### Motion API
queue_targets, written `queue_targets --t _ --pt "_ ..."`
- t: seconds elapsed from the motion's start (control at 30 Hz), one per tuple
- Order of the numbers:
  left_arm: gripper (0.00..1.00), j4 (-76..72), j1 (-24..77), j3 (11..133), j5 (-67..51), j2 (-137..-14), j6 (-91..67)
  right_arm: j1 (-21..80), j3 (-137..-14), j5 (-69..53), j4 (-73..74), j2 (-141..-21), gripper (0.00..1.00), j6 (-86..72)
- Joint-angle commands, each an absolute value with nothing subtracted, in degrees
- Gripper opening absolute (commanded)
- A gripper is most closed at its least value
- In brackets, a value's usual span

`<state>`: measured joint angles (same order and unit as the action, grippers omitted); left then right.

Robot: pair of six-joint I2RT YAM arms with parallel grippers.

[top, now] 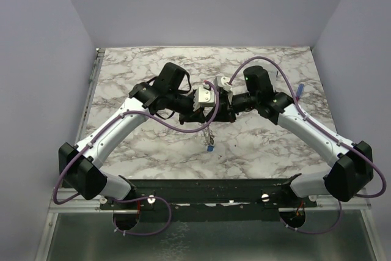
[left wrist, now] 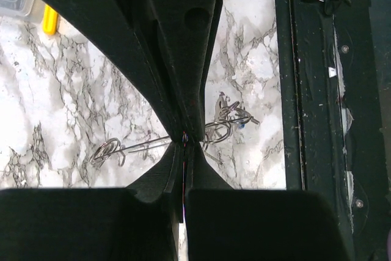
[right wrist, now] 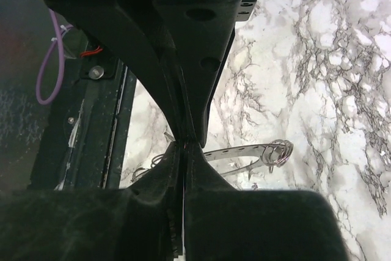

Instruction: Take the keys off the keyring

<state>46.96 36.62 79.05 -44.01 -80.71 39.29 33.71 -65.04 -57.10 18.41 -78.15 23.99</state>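
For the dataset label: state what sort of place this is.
Probably a lab robot test cell: left arm and right arm bolted to a rail, marble-patterned tabletop, plain walls on three sides.

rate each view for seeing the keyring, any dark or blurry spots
Top external: even light, but the keys are tiny. Left wrist: the left gripper is a near-black mass hiding much of the frame. Right wrist: the right gripper is just as dark; the keyring glints.
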Motion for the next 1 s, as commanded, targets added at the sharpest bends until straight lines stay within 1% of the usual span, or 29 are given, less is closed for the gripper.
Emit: queue_targets --t 0.0,0.07,0.17,0.2,0.23,0.33,0.5,0.67,0.77,0.83,0.93,0.97 --pt "0.00 46.59 36.87 80.95 -44.80 -80.65 39.38 34.16 -66.01 -55.15 21.34 -78.51 0.01 25.38" --pt "0.00 46.47 36.57 80.84 -44.77 -80.35 38.93 34.09 -65.60 -54.39 20.60 -77.69 0.00 24.93" --pt "0.30 45.65 34.66 79.69 -46.00 -79.79 36.76 34.10 -64.07 -52.69 15.51 -75.84 0.00 21.62" --pt "0.34 45.14 33.80 79.11 -46.79 -79.46 35.94 34.02 -63.63 -52.31 13.29 -75.32 0.00 19.81" --pt "0.36 44.39 32.90 78.45 -47.55 -79.07 35.19 33.98 -62.96 -51.99 10.94 -74.86 0.01 18.25" --pt "0.37 41.11 30.69 76.09 -49.53 -77.28 31.80 34.01 -60.70 -51.54 3.73 -73.31 0.00 13.66" --pt "0.37 32.02 27.70 70.50 -53.16 -73.72 23.52 33.85 -58.45 -52.20 -3.71 -72.04 0.01 9.37" --pt "0.42 27.44 27.42 68.48 -56.59 -72.41 17.53 33.50 -56.65 -53.57 -9.92 -71.72 0.01 5.19" --pt "0.41 24.38 27.50 67.60 -57.99 -72.49 13.15 33.26 -55.66 -54.51 -14.70 -72.08 0.01 1.86" --pt "0.37 22.05 27.42 66.91 -58.13 -72.66 10.16 33.13 -54.98 -55.68 -18.22 -72.43 0.01 -1.45" --pt "0.22 18.80 27.42 65.55 -59.40 -72.58 6.17 32.88 -53.14 -57.17 -24.88 -73.17 0.01 -7.04" --pt "0.17 17.49 27.42 64.96 -59.74 -72.67 4.65 32.73 -52.17 -57.65 -29.30 -73.39 0.01 -9.44"
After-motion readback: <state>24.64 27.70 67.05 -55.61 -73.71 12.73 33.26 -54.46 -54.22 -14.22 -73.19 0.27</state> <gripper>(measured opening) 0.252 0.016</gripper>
